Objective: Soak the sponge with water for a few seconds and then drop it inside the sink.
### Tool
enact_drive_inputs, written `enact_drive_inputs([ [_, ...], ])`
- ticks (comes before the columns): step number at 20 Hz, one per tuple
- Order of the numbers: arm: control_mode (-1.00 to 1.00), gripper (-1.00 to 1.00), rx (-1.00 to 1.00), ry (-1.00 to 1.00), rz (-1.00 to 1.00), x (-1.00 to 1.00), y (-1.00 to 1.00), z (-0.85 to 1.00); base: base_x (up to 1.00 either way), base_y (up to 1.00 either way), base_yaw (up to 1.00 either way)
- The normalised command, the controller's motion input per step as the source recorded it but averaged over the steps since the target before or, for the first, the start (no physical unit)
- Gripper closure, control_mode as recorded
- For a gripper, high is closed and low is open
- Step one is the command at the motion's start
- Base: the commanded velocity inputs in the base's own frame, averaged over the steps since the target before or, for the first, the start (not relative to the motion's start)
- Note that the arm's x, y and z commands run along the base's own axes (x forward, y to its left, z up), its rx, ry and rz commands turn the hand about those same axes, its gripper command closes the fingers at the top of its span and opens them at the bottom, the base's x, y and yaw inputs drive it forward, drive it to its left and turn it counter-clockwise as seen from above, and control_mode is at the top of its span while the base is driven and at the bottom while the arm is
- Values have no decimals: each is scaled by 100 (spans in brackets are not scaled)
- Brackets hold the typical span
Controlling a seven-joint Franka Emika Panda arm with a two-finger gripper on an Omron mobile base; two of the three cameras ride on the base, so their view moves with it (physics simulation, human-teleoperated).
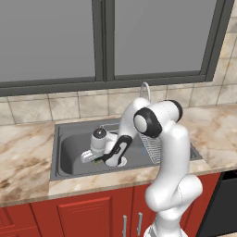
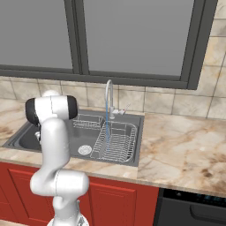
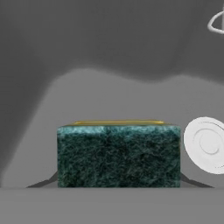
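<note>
Low inside the sink, I have bare basin floor open to my left and ahead. The sponge fills the space between my fingers, and the drain lies just beside it. To my right a wire rack takes up that half of the basin, with the faucet arching over it and the water falling onto it.

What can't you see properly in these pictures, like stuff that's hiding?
- Pincer: in the left base view it is low in the sink and too small to read its tips; in the hand view the sponge covers them.
- Sponge's yellow body: in the hand view a thin strip shows above the green face.
- Sink's left half: in the right base view the arm blocks it.
- Water: a faint stream, its landing spot unclear.
</note>
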Motion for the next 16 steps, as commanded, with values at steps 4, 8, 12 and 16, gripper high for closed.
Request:
enact_drive_inputs([
  [4,-100,100,0,1,-2,29,0,-2,0,0,0],
  [8,-100,100,0,2,-1,26,3,-10,0,0,0],
  [12,-100,100,0,0,-1,30,0,-26,0,0,0],
  [16,-100,100,0,0,-1,22,3,-26,0,0,0],
])
